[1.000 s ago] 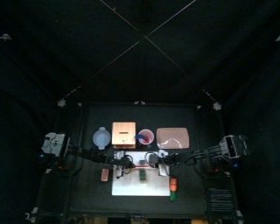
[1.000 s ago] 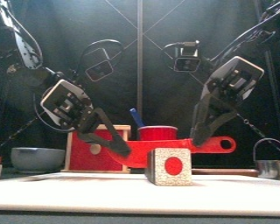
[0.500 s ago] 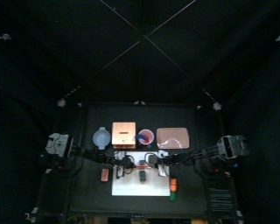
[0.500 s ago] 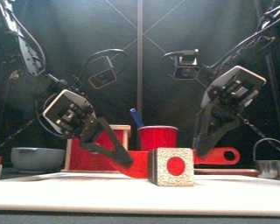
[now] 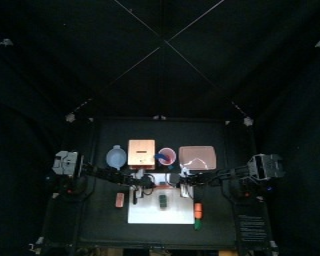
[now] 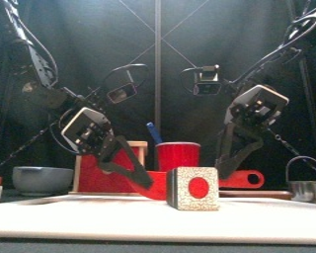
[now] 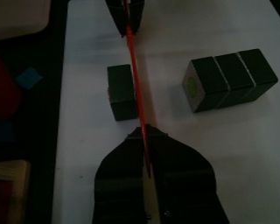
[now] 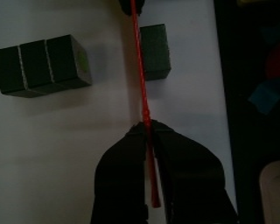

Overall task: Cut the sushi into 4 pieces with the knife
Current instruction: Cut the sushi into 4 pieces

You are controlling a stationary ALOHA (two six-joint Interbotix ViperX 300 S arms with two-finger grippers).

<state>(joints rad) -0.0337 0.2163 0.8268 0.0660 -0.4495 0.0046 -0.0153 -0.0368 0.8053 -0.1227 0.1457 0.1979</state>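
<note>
The sushi roll lies on the white cutting board (image 5: 149, 212) in two parts. A single dark green block (image 7: 122, 91) (image 8: 157, 51) sits a gap away from a piece of three joined blocks (image 7: 230, 80) (image 8: 43, 64). In the front view the roll's end (image 6: 194, 188) shows a red centre. A red knife (image 7: 133, 70) (image 8: 139, 74) (image 6: 248, 180) is stretched between both grippers. My left gripper (image 5: 148, 183) (image 6: 138, 176) (image 7: 139, 131) is shut on one end and my right gripper (image 5: 184, 183) (image 6: 229, 168) (image 8: 146, 129) on the other. Its blade runs along the single block's side facing the three-block piece.
Behind the board stand a blue-grey bowl (image 5: 116, 157) (image 6: 42, 179), the wooden box (image 5: 143, 152), a red cup (image 5: 167, 156) (image 6: 178, 155) with a blue knife and a pink tray (image 5: 199, 157). A metal cutter (image 6: 306, 183) is at the right. Small toys (image 5: 199, 213) lie at the board's right edge.
Both grippers have moved slightly with the red knife still held between them, low over the board.
</note>
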